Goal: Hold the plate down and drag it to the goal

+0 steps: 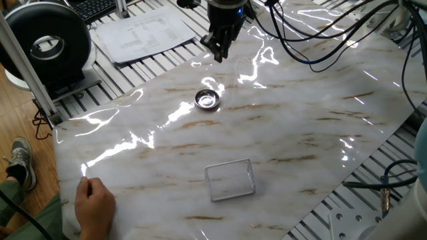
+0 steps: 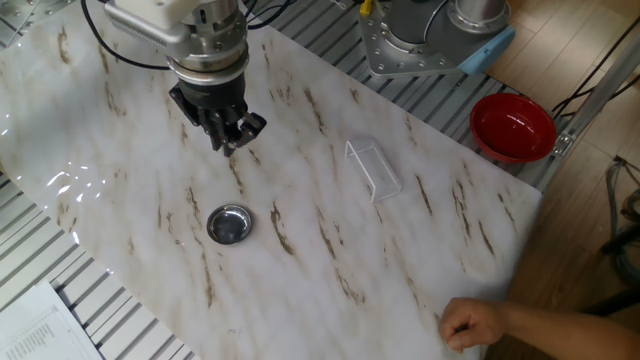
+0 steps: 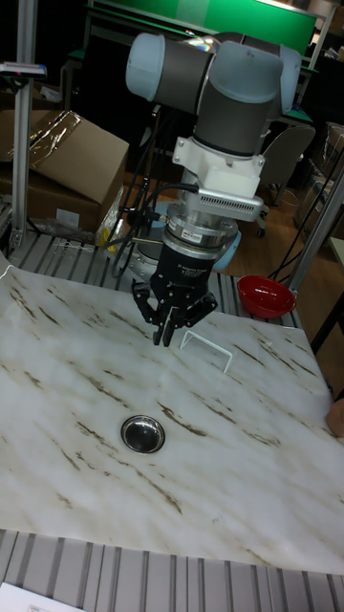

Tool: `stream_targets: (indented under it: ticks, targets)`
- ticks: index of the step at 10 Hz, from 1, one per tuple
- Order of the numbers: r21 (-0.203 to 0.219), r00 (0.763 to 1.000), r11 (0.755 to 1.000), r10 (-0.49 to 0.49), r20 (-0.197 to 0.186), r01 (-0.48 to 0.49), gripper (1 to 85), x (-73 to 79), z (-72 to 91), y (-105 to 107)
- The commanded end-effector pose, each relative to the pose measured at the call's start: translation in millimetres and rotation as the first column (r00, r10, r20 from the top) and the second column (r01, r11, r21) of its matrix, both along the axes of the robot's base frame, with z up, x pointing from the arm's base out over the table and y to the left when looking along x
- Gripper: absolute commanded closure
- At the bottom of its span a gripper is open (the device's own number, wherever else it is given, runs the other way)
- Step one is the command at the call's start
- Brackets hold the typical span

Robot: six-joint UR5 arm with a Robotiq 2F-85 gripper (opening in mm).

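Note:
The plate is a small shiny silver dish lying flat on the marbled table sheet. It also shows as the plate in the other fixed view and the plate in the tall fixed view. My gripper hangs above the table beyond the plate, apart from it, with its fingers drawn together and nothing between them. The gripper and gripper show the same pose. The goal, a small white frame, lies near the front edge, well away from the plate; goal, goal.
A person's hand rests on the table sheet's corner; hand. A red bowl sits off the table sheet. A printed paper sheet and a black round device lie at the back left. Cables trail from the arm.

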State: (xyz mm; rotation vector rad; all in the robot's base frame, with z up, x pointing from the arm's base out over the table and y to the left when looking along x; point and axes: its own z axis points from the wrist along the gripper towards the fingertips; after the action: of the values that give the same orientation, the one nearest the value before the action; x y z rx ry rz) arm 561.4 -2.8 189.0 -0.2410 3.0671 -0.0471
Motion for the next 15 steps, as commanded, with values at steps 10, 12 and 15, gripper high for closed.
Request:
stream_targets:
  ticks: [10, 12, 15]
  targets:
    - [0.052, 0.999, 0.998, 0.016, 0.042, -0.018, 84.0, 0.3, -9.9, 5.0]
    - [0.066, 0.999, 0.998, 0.001, 0.04, -0.003, 84.0, -0.1, -9.9, 8.2]
    - [0.071, 0.997, 0.997, 0.008, 0.077, -0.014, 84.0, 9.4, -8.6, 9.7]
